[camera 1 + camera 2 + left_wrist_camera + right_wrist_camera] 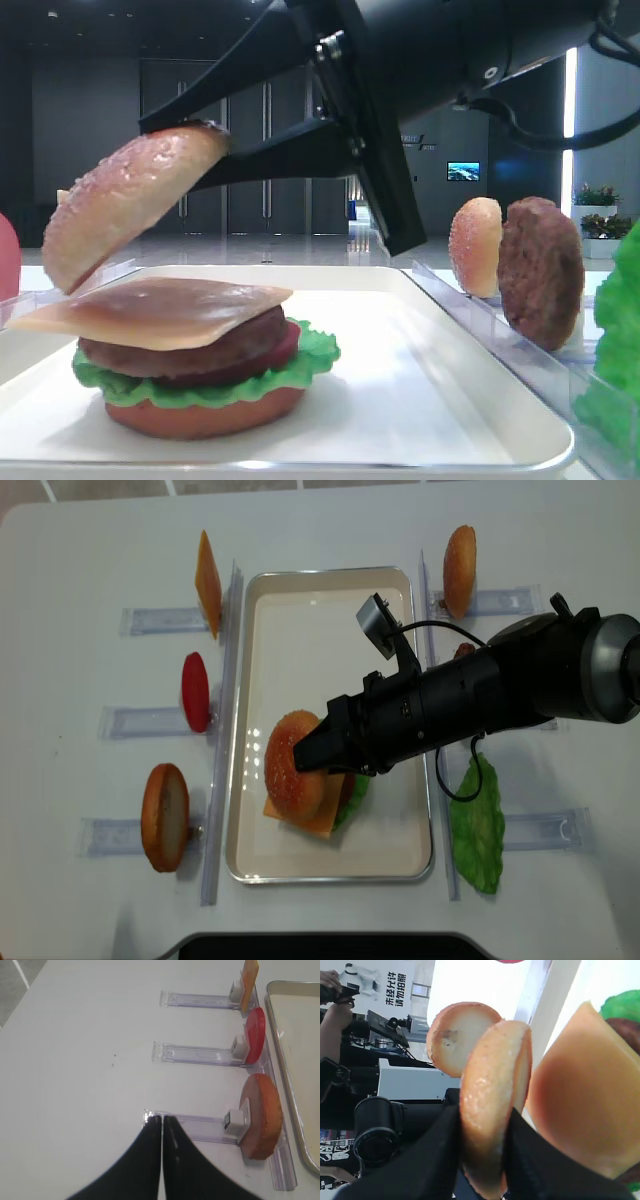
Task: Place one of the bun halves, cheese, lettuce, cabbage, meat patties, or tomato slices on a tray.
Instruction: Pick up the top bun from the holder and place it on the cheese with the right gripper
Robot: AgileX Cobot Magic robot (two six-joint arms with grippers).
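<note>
Here, right fingers (485, 1125) clamp the bun half (492, 1105); left fingers (162, 1160) together.

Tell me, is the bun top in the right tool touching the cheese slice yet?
Apart. The high exterior view shows the bun top tilted above the cheese, background visible between them.

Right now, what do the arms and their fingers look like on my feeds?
The right arm is a thick matte-black tube with a grey end cap, a small grey camera block and thin black cables. Its fingers are smooth, black and tapered. The left fingers look alike: plain black, unmarked.
</note>
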